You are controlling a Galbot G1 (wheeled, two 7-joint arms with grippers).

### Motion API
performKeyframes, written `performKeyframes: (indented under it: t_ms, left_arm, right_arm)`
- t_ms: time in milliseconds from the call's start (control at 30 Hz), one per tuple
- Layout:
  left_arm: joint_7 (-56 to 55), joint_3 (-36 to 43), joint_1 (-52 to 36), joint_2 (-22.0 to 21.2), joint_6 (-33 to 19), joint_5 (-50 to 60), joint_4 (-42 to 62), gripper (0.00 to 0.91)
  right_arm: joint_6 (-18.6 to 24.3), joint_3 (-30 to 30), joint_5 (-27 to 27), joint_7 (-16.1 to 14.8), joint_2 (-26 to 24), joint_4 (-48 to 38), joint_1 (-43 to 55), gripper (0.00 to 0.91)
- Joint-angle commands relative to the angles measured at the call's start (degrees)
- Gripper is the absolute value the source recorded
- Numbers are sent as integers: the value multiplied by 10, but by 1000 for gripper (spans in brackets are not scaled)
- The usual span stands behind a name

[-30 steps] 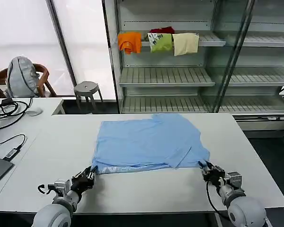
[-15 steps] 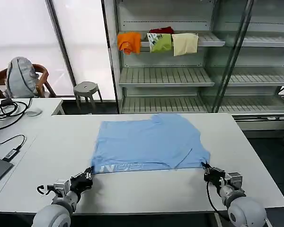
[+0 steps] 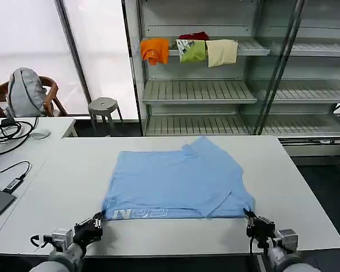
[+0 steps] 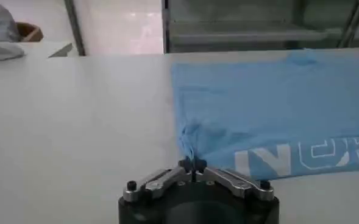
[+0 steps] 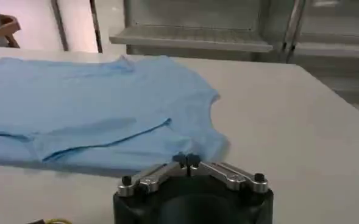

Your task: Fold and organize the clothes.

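Note:
The light sky-blue T-shirt (image 3: 175, 180) lies spread on the white table (image 3: 62, 170), partly folded, with pale lettering along its near hem (image 4: 301, 155). My left gripper (image 3: 97, 221) is shut on the shirt's near left corner (image 4: 190, 146), low at the table's front edge. My right gripper (image 3: 250, 218) is shut on the near right corner (image 5: 203, 146), also at the front edge. Both pinch the fabric (image 5: 94, 103) between closed fingertips.
A shelf rack (image 3: 204, 85) behind the table holds orange (image 3: 154, 50), green (image 3: 192, 50) and cream (image 3: 222, 52) cloths. At the left are cables (image 3: 5, 131), a grey backpack (image 3: 24, 90) on a chair, and a stool (image 3: 103, 107).
Both grippers have pulled back toward the table's front edge, dragging the shirt's near hem with them. The shirt now lies closer to me and flatter, with its lettering showing.

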Motion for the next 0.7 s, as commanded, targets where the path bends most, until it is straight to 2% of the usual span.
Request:
performKeyframes:
  t_ms: [33,200,233,267,300,333,433,500,600,700]
  left_arm:
    - [21,-88,113,12,-7,-1,-42,30]
    - [18,-98,146,12,-11,3,-59,30]
    - [18,-99,151,12,-11,5,-60,322]
    - [18,-99,152,11,-11,7,-60,907]
    - [19,-96,153,11,-11,13,-58,907]
    - [19,-95,152,11,-10,14,-57,907]
    - [25,-91,145,10,-10,28,-57,907]
    - [23,-94,139,10,-12,27,-64,907]
    - [27,-119,134,14,-12,19,-87,907]
    - [30,-123,91,15,-18,5,-101,907]
  right_arm:
    - [25,13,-33,-4,5,70,-108,0]
    - [42,-3,-41,0,9,72,-113,0]
    - [42,-6,-43,1,9,71,-114,0]
    - [33,-11,-53,5,8,68,-113,10]
    - [31,-14,-57,4,8,68,-113,605]
    - [33,-15,-60,1,8,66,-112,907]
    - [35,4,-57,-13,3,77,-109,907]
    - [35,39,-29,-33,-7,93,-105,907]
    - [19,50,21,-29,-8,98,-53,907]
    - [7,17,26,-20,-5,72,38,907]
